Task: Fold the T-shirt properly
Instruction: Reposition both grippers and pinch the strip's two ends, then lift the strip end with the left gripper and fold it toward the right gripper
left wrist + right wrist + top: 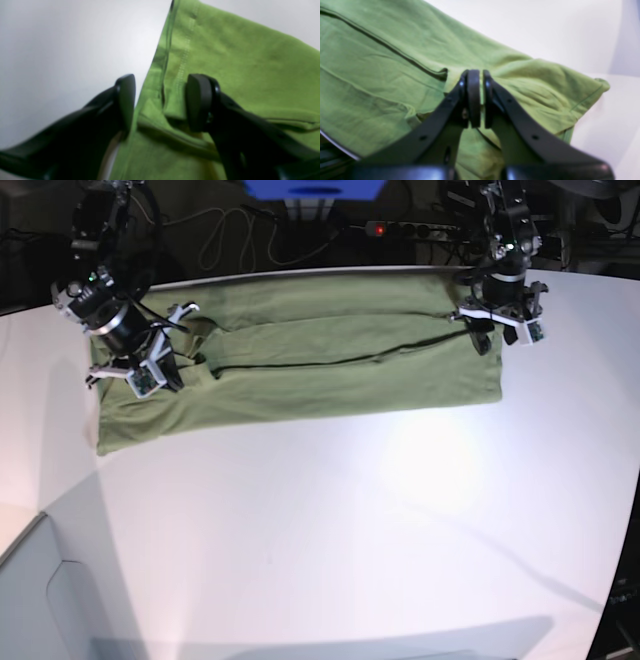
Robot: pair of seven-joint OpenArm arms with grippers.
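Currently the T-shirt lies along the table's far edge. Left gripper straddles its hem, jaws wide; right gripper pinches a fold.

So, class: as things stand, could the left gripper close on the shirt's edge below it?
Probably yes. The left gripper stands open astride the folded edge of the shirt, one finger over bare table, and nothing else lies between.

You are working in a robotics lab: a bare white table, tangled cables and a lit power strip lie beyond the fingers.
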